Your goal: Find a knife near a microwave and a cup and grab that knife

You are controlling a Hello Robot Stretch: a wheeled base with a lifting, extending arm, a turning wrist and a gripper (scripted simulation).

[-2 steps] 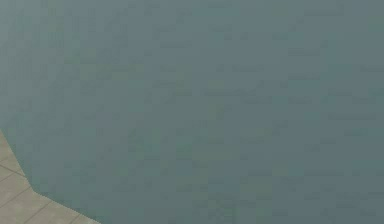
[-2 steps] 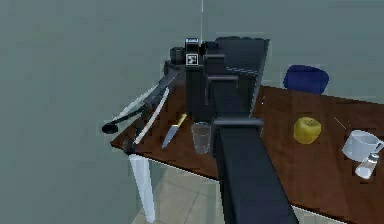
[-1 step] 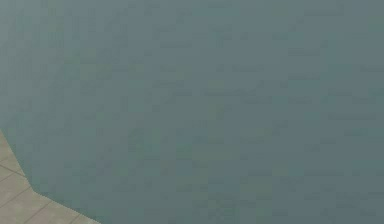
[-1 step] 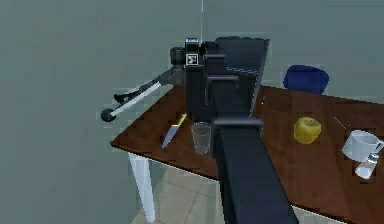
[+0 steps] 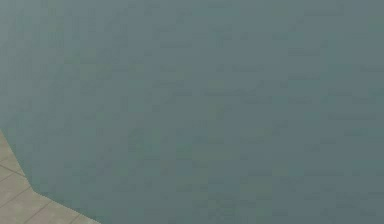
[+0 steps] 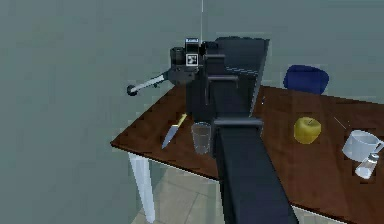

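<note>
- Dim, even light in both views; the wall (image 5: 200, 100) looks flat, without glare.
- The floor (image 5: 10, 185) at the near left is paler.
- On the table (image 6: 312, 170), the yellow fruit (image 6: 308, 129), the white mug (image 6: 358, 144) and the knife (image 6: 174, 132) blade catch the most light; the arm (image 6: 245, 170) is nearly black.

The forward view faces a grey-green wall (image 5: 200, 100) from very close, tilted down enough to catch a wedge of pale tiled floor (image 5: 14, 188) in its bottom left corner. The arm side view looks down along the arm (image 6: 245, 170) toward the gripper (image 6: 140, 87), by a brown table (image 6: 150, 128) at its far left corner; a like wall and tiles show there too
</note>
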